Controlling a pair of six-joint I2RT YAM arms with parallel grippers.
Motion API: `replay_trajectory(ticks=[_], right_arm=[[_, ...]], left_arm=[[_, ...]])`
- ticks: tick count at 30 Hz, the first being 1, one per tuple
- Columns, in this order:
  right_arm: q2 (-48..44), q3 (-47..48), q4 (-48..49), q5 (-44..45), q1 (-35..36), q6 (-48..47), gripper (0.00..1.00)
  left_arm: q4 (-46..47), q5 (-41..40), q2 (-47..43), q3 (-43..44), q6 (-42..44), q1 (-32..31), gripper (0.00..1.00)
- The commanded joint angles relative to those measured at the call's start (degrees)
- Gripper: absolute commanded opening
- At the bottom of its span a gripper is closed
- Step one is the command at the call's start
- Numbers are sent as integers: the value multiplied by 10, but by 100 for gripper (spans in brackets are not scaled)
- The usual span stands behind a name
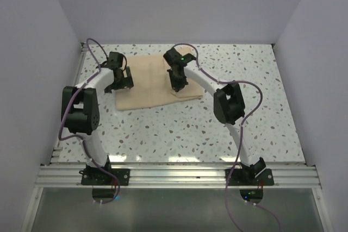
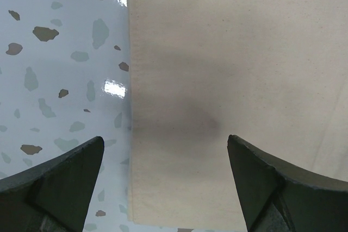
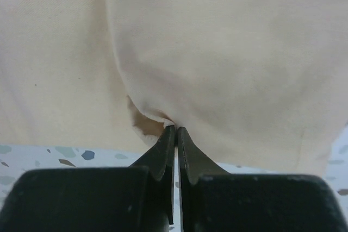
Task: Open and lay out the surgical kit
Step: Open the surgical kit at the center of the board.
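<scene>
The surgical kit shows only as its beige cloth wrap (image 1: 152, 82), lying folded on the speckled table at the back middle. The steel tray and instruments are hidden. My left gripper (image 1: 120, 80) is open and hovers over the wrap's left edge (image 2: 217, 80), near its near-left corner, holding nothing. My right gripper (image 1: 176, 82) is shut on a fold of the wrap (image 3: 217, 69) near its near-right edge, the cloth puckered at the fingertips (image 3: 175, 129).
The speckled white table (image 1: 217, 129) runs to grey walls at the left, back and right. An aluminium rail (image 1: 174, 175) carries the two arm bases at the near edge.
</scene>
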Motion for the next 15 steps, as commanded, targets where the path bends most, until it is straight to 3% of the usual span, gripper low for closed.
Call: replay_trajectory(ticks=[1,6,15], right_arm=[[-113,-44,1,66,-68,-6,0],[-218,-176,30,133,-127,-8,0],[-276,-386,50,198,-210,34,0]], left_arm=[[13,5,6,24,5,3,99],[11,4,7,33,14,2,99],[-9,-2,-6,41,23,-3,99]])
